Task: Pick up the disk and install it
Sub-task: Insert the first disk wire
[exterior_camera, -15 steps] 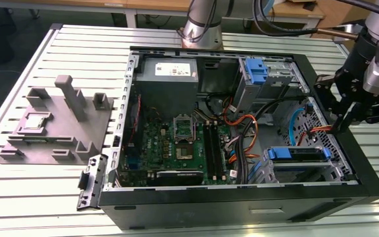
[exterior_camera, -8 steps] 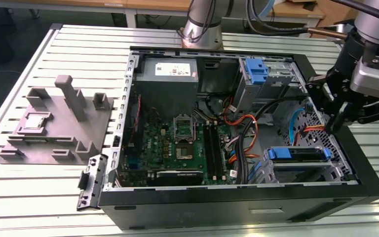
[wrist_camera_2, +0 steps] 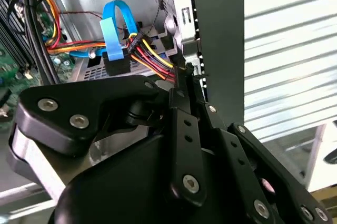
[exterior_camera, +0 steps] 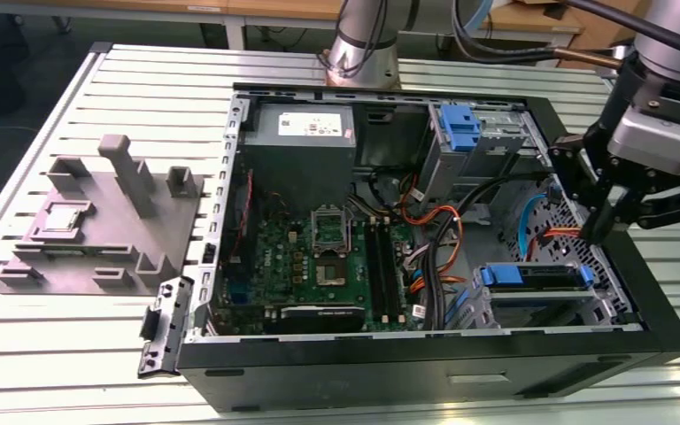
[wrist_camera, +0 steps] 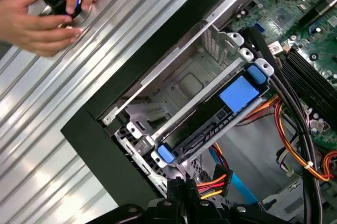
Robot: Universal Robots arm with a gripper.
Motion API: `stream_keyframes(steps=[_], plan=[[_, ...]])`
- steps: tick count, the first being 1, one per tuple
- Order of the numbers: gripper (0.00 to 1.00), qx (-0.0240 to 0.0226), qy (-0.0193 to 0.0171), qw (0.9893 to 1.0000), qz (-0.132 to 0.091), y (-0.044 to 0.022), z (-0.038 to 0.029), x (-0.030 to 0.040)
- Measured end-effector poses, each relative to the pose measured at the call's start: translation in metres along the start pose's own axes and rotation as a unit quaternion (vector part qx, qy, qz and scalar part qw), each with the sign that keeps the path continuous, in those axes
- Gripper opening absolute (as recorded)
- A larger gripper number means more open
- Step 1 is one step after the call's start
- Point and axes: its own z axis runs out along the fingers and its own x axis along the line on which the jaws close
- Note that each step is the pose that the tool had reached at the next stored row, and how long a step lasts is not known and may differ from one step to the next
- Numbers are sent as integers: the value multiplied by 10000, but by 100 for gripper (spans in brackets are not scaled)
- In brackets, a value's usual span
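One disk (exterior_camera: 534, 276), one gripper (exterior_camera: 597, 232), two hands (wrist_camera: 50, 11).
Blue-framed disk sat in the case's (exterior_camera: 435, 372) corner bay; gripper's fingers were closed on something thin.

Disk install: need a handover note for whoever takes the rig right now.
Pincer: closed on something thin, over the case wall beside the drive bay.
Disk: lies in the drive bay in its blue carrier, free of the pincer.
Done: disk picked up and placed in the bay.
Left: full seating cannot be confirmed.
Note: a person's hand is on the table beside the case.
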Motion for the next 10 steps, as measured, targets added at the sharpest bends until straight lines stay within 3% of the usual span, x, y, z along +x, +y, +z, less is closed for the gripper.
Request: stream_keyframes(steps=[5,10], plan=[[17,-88,12,9990,449,1,13,-3],[17,-174,24,9959,889,1,27,-5]])
